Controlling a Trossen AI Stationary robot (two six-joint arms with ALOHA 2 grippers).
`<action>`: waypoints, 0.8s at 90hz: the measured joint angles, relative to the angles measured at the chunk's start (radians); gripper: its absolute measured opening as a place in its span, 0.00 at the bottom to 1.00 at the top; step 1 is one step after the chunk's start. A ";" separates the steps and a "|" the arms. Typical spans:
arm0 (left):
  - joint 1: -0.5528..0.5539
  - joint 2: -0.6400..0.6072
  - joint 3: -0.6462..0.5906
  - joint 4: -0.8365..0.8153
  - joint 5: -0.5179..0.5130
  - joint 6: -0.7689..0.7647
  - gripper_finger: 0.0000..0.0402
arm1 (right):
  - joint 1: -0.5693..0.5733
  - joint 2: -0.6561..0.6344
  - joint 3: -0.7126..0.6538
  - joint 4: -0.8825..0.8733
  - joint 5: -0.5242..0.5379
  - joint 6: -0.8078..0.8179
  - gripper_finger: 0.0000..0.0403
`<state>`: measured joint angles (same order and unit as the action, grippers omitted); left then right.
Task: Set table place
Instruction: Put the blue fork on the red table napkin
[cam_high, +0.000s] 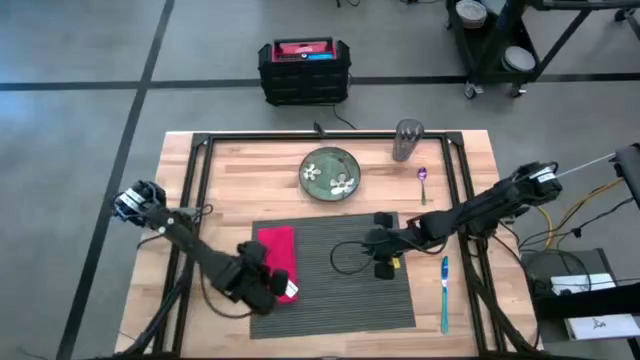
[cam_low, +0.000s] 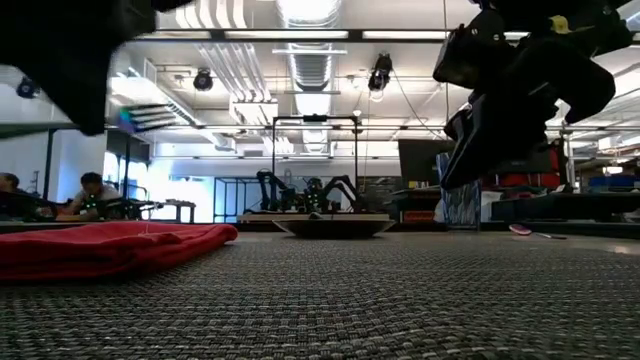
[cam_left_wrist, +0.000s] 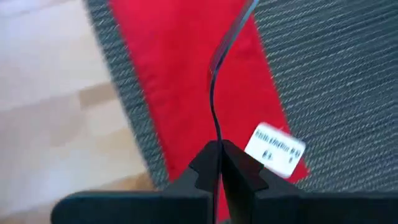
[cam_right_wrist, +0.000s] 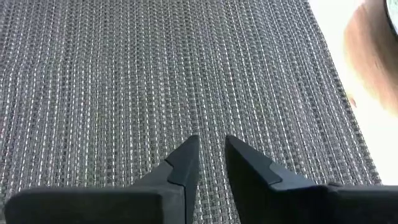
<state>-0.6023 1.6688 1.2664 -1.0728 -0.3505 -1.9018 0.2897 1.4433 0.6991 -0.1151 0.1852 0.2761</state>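
The dark grey ribbed placemat (cam_high: 345, 275) lies on the wood table (cam_high: 230, 170), with a red napkin (cam_high: 279, 252) on its left part. My left gripper (cam_left_wrist: 219, 155) hovers over the napkin's near end, by its white tag (cam_left_wrist: 275, 149), and is shut on a thin silver fork (cam_left_wrist: 214, 93). The fork's tines (cam_low: 158, 117) show high above the napkin (cam_low: 100, 245) in the low view. My right gripper (cam_right_wrist: 211, 155) hangs over the mat's right part, slightly open, with nothing between its fingers. My left gripper pinches the fork's handle end (cam_left_wrist: 217, 138) between its two fingers. The fork runs on ahead of the fingers, in line with them and seen edge-on. It is lifted clear, above the red napkin.
A green flowered plate (cam_high: 330, 172) sits beyond the mat, a grey see-through cup (cam_high: 408, 140) at the far right, a purple spoon (cam_high: 423, 182) beside the plate. A blue-handled utensil (cam_high: 445, 292) lies right of the mat. Black rails (cam_high: 330, 137) frame the table.
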 joint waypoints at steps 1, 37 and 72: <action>0.006 0.000 -0.004 0.008 -0.004 0.008 0.00 | 0.000 0.000 0.000 0.001 0.000 0.000 0.15; 0.077 0.000 -0.275 0.448 -0.038 0.057 0.00 | 0.000 0.000 0.000 0.002 0.000 0.013 0.11; 0.073 -0.004 -0.366 0.550 -0.067 -0.025 0.00 | 0.000 0.000 0.000 0.029 0.000 0.013 0.17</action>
<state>-0.5293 1.6651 0.9005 -0.5232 -0.4172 -1.9269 0.2897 1.4437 0.6991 -0.0860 0.1855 0.2890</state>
